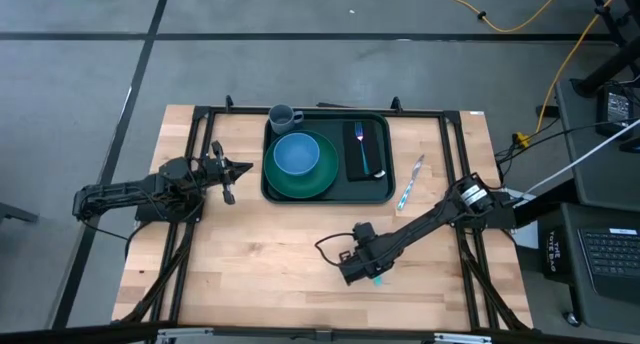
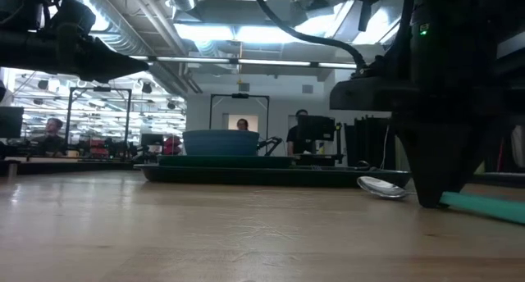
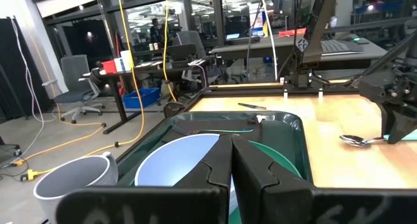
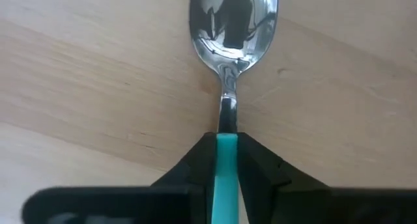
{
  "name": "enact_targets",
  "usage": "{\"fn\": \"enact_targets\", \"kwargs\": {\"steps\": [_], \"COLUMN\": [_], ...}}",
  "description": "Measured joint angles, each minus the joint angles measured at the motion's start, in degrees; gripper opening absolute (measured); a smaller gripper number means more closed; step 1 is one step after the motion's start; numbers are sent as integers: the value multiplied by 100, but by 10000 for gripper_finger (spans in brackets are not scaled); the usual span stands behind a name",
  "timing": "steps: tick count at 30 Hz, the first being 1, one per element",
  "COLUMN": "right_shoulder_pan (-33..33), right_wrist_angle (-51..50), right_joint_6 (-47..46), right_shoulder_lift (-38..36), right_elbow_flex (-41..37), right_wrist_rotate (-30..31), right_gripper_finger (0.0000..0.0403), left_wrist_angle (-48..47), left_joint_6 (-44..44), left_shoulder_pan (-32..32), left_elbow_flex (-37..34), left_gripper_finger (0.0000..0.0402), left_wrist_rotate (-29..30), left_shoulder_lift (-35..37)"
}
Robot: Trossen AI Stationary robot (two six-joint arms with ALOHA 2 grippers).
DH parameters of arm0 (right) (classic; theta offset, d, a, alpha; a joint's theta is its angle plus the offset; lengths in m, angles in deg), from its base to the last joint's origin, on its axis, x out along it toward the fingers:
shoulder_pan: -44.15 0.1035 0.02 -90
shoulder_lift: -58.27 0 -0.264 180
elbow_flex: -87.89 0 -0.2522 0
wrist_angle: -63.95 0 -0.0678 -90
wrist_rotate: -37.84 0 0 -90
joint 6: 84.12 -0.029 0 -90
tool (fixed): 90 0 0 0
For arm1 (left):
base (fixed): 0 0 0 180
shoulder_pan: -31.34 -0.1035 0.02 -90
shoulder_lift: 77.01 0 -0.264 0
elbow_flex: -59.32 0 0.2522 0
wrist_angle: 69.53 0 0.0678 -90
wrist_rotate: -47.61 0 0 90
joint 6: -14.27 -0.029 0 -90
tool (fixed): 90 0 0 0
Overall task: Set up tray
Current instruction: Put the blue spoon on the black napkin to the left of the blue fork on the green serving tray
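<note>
Fingers [image 4: 257, 165] of the right gripper [image 4: 226, 160] are pinched on the teal handle of a spoon [image 4: 232, 28], whose steel bowl lies on the bare wooden table [image 4: 78, 74] just ahead of the tips. In the high view this right gripper [image 1: 366, 268] sits low over the near part of the table, well apart from the tray [image 1: 372, 192], which lies toward the table's far edge, midway between the two arms. The tray already carries a green plate [image 1: 322, 180] with a blue bowl [image 1: 296, 155] on it and, beside them, a black napkin [image 1: 355, 160] with a fork [image 1: 359, 134] on top. A grey mug [image 1: 283, 117] stands at its far left corner; whether on the rim or just off it I cannot tell. A knife [image 1: 411, 182] with a teal handle lies on the wood just right of the tray. The coming move, as I judge it, turns on this: the tray lies beyond the jaws toward the far edge, so the spoon must be lifted and carried forward. The spoon's long axis runs in line with the fingers. The left gripper [image 1: 231, 171] waits just left of the tray, its fingers closed on nothing, so it is the nearer arm, but the right one holds the piece.
</note>
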Motion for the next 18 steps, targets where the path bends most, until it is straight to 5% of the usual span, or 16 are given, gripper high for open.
{"fn": "enact_targets", "kwargs": {"steps": [18], "right_shoulder_pan": [-273], "right_wrist_angle": [-305], "right_joint_6": [2207], "right_shoulder_lift": [-1022], "right_elbow_flex": [-7], "right_wrist_rotate": [279], "right_gripper_finger": [54], "left_wrist_angle": [0], "left_joint_6": [-4], "left_shoulder_pan": [0], "left_elbow_flex": [0], "left_gripper_finger": [4], "left_wrist_rotate": [-7], "left_shoulder_lift": [0]}}
